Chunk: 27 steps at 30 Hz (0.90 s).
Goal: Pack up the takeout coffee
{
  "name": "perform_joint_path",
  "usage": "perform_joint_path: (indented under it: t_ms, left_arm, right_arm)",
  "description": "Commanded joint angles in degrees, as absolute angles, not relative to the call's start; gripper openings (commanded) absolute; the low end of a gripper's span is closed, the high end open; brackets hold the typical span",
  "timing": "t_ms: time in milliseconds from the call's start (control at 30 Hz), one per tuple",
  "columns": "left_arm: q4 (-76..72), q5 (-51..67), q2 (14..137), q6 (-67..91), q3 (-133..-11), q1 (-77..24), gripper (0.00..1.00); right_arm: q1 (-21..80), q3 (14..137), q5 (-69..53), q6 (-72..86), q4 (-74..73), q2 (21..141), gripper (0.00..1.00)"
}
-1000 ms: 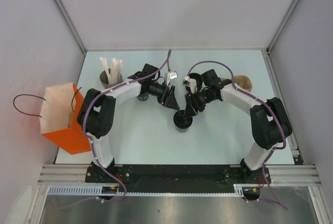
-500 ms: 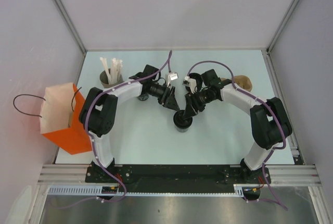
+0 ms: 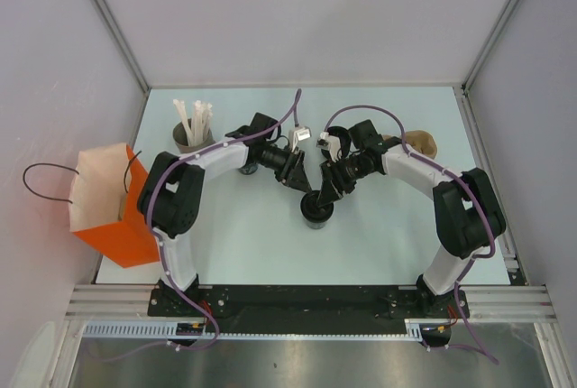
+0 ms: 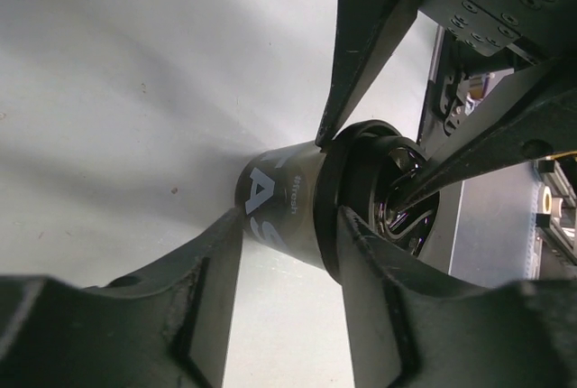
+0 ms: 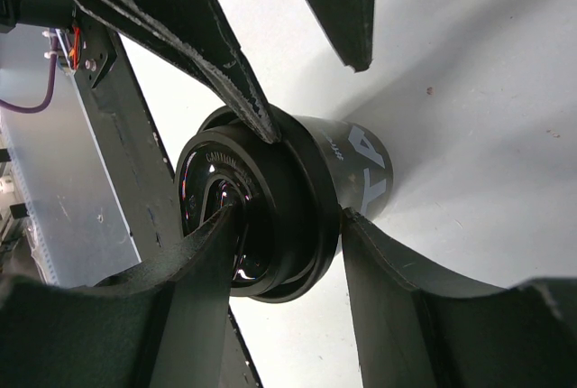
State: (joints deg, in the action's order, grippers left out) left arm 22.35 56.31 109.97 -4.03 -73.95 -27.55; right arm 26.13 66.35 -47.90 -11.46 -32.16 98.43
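Note:
The takeout coffee (image 3: 315,215), a black cup with a black lid, stands upright on the table between both arms. My right gripper (image 3: 321,197) is shut on its top. In the right wrist view (image 5: 287,217) one finger rests in the lid's recess and the other presses the cup wall (image 5: 365,167) under the lid rim. My left gripper (image 3: 304,184) is half open and closing on the cup. In the left wrist view (image 4: 293,221) its fingertips (image 4: 236,226) touch the cup's side (image 4: 279,194) and lid rim without clamping.
An orange paper bag (image 3: 108,207) stands open at the table's left edge. A grey cup of white straws (image 3: 192,131) stands at the back left. A brown object (image 3: 420,143) lies at the back right. A dark object (image 3: 244,170) is partly hidden under the left arm.
The left wrist has shifted slightly to the right toward the cup. The cup and the right gripper have stayed in place.

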Motion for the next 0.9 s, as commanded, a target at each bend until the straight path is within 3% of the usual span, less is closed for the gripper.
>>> perform_joint_path:
  t_ms: [0, 400, 733, 867]
  left_arm:
    - [26.54, 41.49, 112.15, -9.66, -71.99, -30.67, 0.48]
    - [27.34, 33.92, 113.03, -12.13, -69.7, -33.49, 0.47]
    - [28.04, 40.33, 105.91, -10.28, -79.45, -30.5, 0.71]
    - [26.99, 43.06, 102.06, -8.88, -81.04, -29.97, 0.74]
  right_arm:
    - [27.07, 65.48, -41.22, -14.33, -33.75, 101.78, 0.52]
    - [26.98, 65.48, -40.52, -14.85, -34.28, 102.66, 0.52]
    - [26.81, 65.48, -40.61, -14.77, -34.1, 102.22, 0.52]
    - [26.72, 65.48, -40.78, -14.77, -34.1, 102.13, 0.52]
